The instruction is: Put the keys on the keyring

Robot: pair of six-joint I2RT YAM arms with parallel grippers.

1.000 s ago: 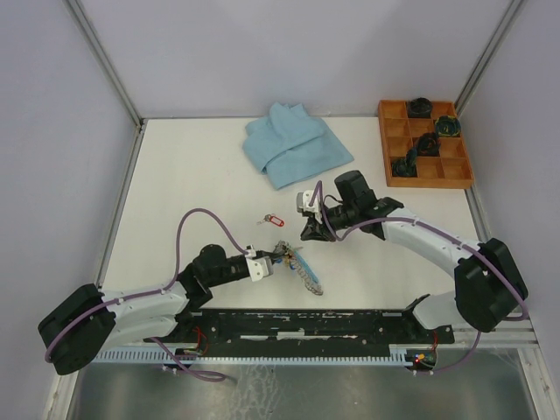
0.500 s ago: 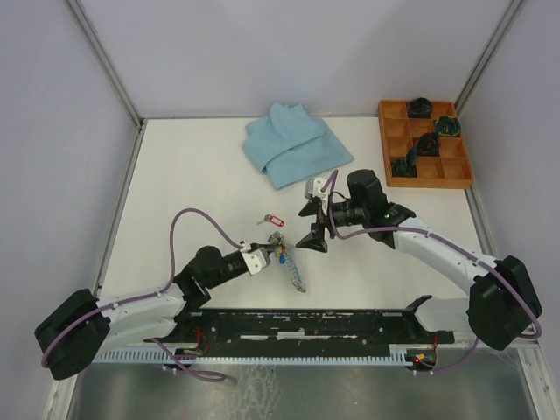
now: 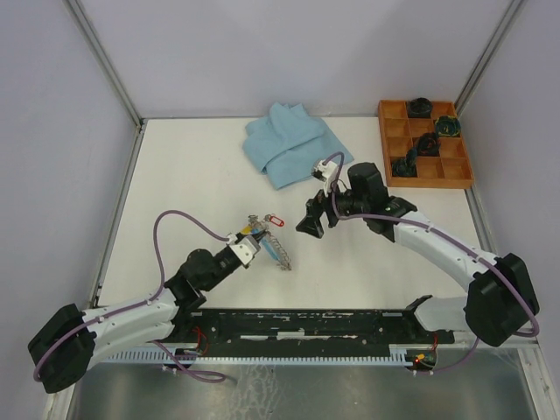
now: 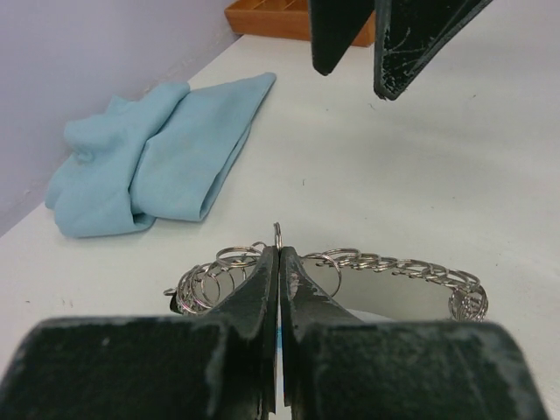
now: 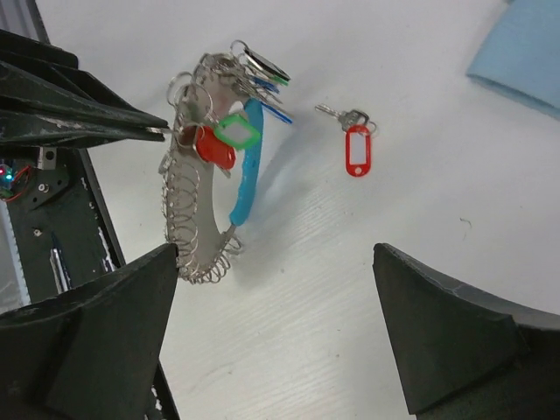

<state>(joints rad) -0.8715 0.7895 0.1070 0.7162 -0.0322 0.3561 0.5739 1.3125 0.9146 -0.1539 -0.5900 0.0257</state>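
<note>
Left gripper [image 4: 278, 255] was pinched shut on the keyring [image 5: 188, 223] edge, loop's long axis crosswise just past its tips. Right gripper [image 3: 313, 219] was spread wide, red-tag key [image 5: 353, 144] lying between both.

The white table [image 3: 175, 192] carries a folded light-blue cloth [image 3: 293, 144] at the far edge, an orange compartment tray [image 3: 395, 128] far right, and a red-tagged key [image 3: 274, 220] near the middle.

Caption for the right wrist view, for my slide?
Left gripper pinches the keyring with tagged keys; one red-tagged key lies apart; right gripper open.
</note>
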